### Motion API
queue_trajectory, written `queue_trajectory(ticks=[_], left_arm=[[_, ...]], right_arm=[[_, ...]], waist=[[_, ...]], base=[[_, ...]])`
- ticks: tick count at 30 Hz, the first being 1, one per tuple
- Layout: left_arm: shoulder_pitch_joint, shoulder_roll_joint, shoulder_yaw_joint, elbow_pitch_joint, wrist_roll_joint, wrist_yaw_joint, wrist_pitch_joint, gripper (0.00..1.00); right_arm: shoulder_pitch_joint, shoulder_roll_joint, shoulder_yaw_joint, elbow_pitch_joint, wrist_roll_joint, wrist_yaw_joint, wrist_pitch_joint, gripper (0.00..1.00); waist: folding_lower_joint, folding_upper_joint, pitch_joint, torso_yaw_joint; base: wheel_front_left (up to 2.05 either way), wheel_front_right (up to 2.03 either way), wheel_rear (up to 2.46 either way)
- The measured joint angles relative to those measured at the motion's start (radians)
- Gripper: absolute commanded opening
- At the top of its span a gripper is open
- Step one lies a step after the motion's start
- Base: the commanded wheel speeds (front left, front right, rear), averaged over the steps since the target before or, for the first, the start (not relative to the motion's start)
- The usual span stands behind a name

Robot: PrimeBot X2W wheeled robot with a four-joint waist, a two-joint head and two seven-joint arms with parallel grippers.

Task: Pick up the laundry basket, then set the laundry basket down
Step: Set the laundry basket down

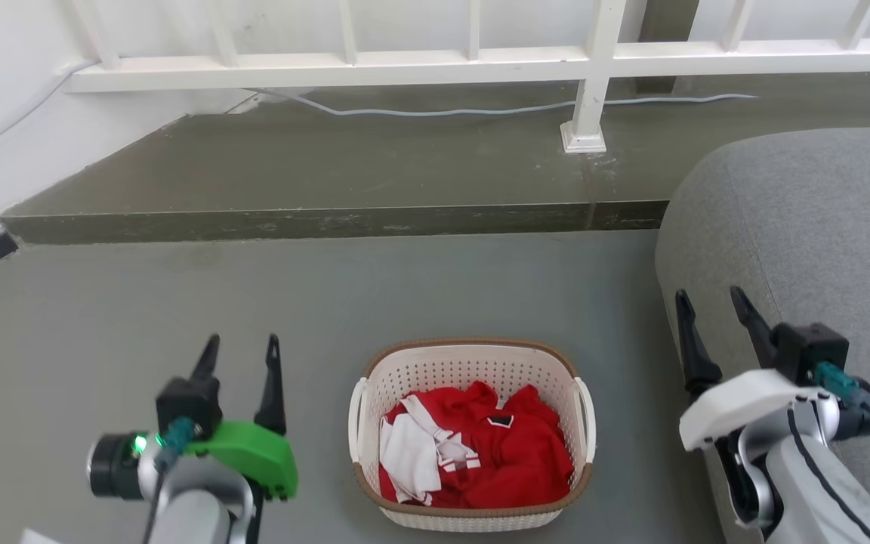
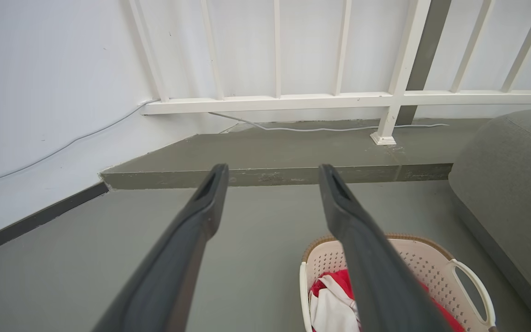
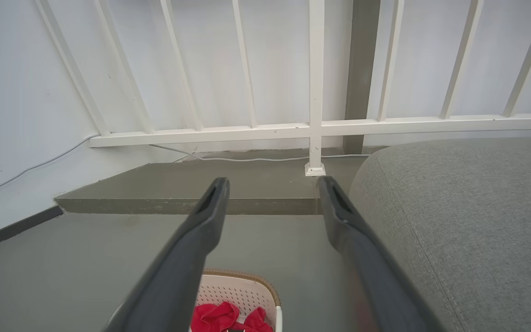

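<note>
**Desk:** What lies nearest the robot?

**Photographer:** The laundry basket (image 1: pixel 473 368) stands upright on the grey floor (image 1: pixel 178 302), at 6 o'clock in the head view. A red garment (image 1: pixel 510 461) and a white one (image 1: pixel 412 453) are heaped inside it.

**Desk:** And the claws?

**Photographer:** Both are empty, with their fingers spread wide. The left claw (image 1: pixel 243 344) hangs at the basket's 9 o'clock, apart from the left handle (image 1: pixel 357 419). The right claw (image 1: pixel 708 295) is at the basket's 2 o'clock, clear of the right handle (image 1: pixel 587 419). Its dark fingers show against the rounded edge of a grey sofa (image 1: pixel 805 227). The wrist views look along each pair of fingers, with a corner of the basket low in frame.

**Desk:** What is farther back?

**Photographer:** Beyond the basket at 12 o'clock, bare floor runs to a low concrete step (image 1: pixel 314 174). A pale cable (image 1: pixel 480 112) trails across the step, past the foot of a white railing (image 1: pixel 405 64). A white wall (image 1: pixel 4 91) closes the scene at 10 o'clock.
</note>
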Motion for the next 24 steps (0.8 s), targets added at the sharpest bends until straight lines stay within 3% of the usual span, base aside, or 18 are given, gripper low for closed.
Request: queue_trajectory(ticks=[24], left_arm=[[0.213,-0.038,0.067,-0.194,0.142,0.0,0.0,1.0]], right_arm=[[0.147,0.003,-0.018,-0.062,-0.042,-0.01,0.0,1.0]], waist=[[0.0,0.0,-0.012,0.004]], base=[[0.0,0.0,0.0]])
